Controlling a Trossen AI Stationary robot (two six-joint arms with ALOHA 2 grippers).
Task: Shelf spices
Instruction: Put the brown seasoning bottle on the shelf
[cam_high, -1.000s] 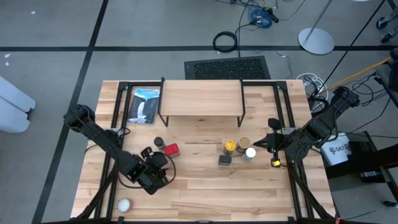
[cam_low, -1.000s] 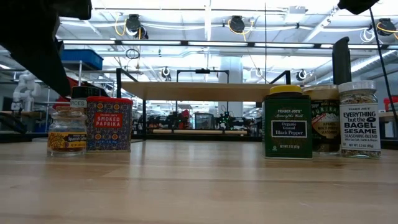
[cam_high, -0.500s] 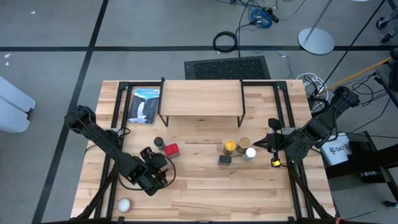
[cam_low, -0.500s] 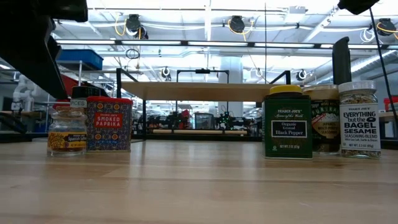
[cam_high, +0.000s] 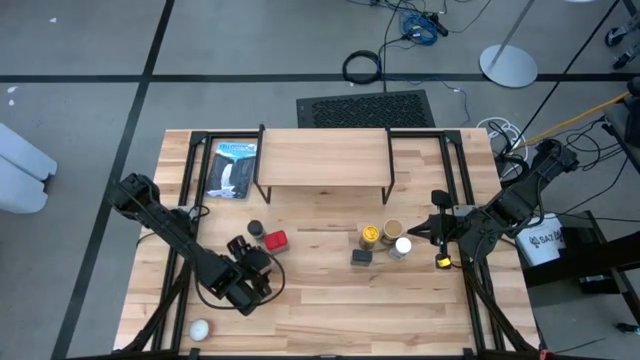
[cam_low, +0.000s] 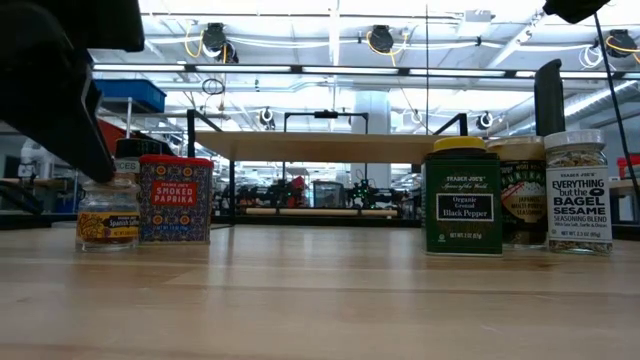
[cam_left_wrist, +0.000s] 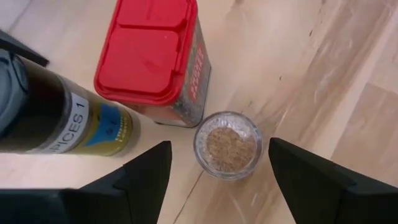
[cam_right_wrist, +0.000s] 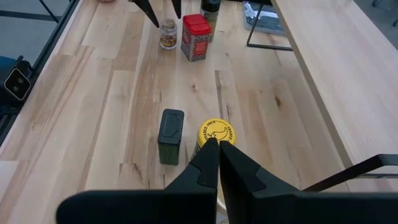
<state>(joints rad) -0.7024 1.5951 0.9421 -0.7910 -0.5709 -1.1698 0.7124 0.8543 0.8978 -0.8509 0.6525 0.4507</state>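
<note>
My left gripper (cam_left_wrist: 219, 146) (cam_high: 243, 255) is open and points down over a small clear glass jar (cam_left_wrist: 227, 144) (cam_low: 107, 212), one finger on each side with a gap to the glass. Beside that jar stand the red tin (cam_left_wrist: 154, 59) (cam_high: 275, 240) and a taller dark-lidded jar (cam_left_wrist: 56, 115) (cam_high: 255, 228). The black square tin (cam_high: 362, 257), yellow-lidded jar (cam_high: 370, 236), tan-lidded jar (cam_high: 393, 229) and white-lidded jar (cam_high: 402, 246) stand grouped right of centre. My right gripper (cam_right_wrist: 214, 144) (cam_high: 432, 230) is shut, just right of that group. The shelf (cam_high: 325, 160) stands at the far side, its top bare.
A flat blue-and-black package (cam_high: 233, 168) lies left of the shelf near the far edge. A small white ball (cam_high: 199, 329) rests near the near left corner. Bare wood stretches between the two groups of containers and along the near edge.
My left gripper has come down toward the small clear glass jar and stays open. The right arm and all containers have kept still.
</note>
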